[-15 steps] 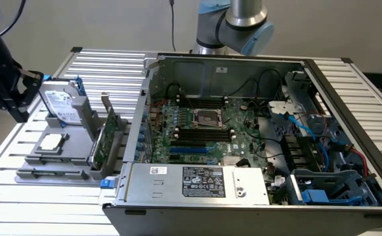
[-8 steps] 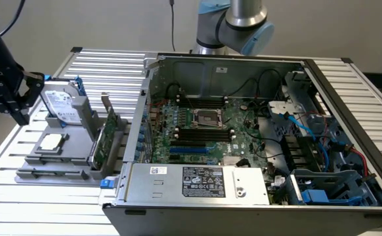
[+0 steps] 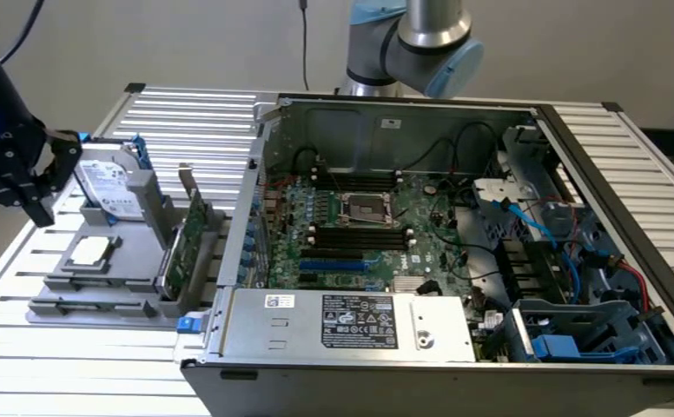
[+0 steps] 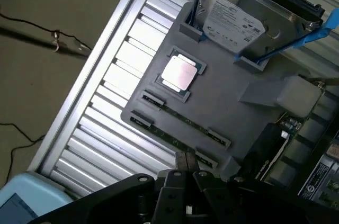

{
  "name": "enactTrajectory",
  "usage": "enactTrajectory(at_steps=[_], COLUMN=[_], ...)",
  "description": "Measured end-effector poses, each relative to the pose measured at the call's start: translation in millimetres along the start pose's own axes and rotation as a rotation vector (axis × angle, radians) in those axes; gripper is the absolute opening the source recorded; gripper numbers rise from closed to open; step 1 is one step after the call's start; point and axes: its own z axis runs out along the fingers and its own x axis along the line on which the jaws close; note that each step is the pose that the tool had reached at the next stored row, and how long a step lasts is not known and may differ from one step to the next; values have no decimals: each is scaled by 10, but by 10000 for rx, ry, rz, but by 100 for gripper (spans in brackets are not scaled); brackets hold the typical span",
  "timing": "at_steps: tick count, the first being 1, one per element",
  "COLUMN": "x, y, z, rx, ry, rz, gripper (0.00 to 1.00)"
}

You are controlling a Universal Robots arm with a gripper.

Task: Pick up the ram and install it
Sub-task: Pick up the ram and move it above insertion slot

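The ram (image 4: 183,120) is a thin green stick standing on its edge between small clips on the grey holder plate (image 4: 233,94), just beside the square processor (image 4: 180,72). My gripper (image 4: 185,164) hovers above the plate's edge close to the ram, its two fingers pressed together and holding nothing. In the exterior view the black gripper (image 3: 38,207) hangs at that view's far left, above the left side of the holder plate (image 3: 117,274). The open computer case (image 3: 453,113) lies to the exterior view's right, with black memory slots (image 3: 360,231) on its motherboard.
A silver hard drive with blue rails (image 3: 111,187) stands upright at the back of the plate, and a wider green expansion card (image 3: 187,239) stands between plate and case. The power supply (image 3: 349,321) fills the left part of the case's front in the exterior view. A loose cable (image 4: 32,30) lies on the floor beyond the slatted table.
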Motion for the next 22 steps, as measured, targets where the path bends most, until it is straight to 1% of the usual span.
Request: enactTrajectory(at_steps=[11, 22], x=[-3, -4], y=[-4, -5], z=[81, 116], rx=[78, 159], ry=[85, 170], rz=[-1997, -3988], gripper=[10, 10])
